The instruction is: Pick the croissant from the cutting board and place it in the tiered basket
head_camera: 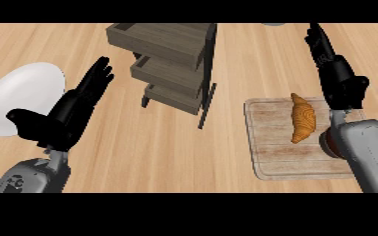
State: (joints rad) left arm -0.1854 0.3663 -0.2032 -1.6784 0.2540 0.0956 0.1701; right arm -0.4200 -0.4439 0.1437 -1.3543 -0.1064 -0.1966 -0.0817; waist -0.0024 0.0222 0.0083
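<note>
Croissant position: the croissant (302,118) lies on the cutting board (280,155), in the board's upper right part, well to the right of the tiered basket (173,60).
Croissant long axis: it runs almost straight up and down the view, away from the robot, with the narrow tip at the far end and the belly bulging slightly to the right.
Nearer hand: the right hand (336,75) is plainly nearer; it sits just beside the croissant on its right, apart from it, not touching as far as the view shows. The left hand (70,107) is well apart, on the other side of the basket.
Direction of the coming move: judged from here, the right hand needs to shift left and come down over the croissant, fingers closing across its short width rather than along its length.
Right hand pose: fingers straight and extended away from the robot, roughly parallel to the croissant's axis; spread and holding nothing. Its forearm crosses the board's right edge.
Left hand pose: fingers straight and slanting up to the right, thumb out to the left, nothing in it, near a white plate (29,90) at the left edge.
Basket: it stands centre, its wooden trays stepped, top tray farthest.
Task state: croissant not yet lifted.
</note>
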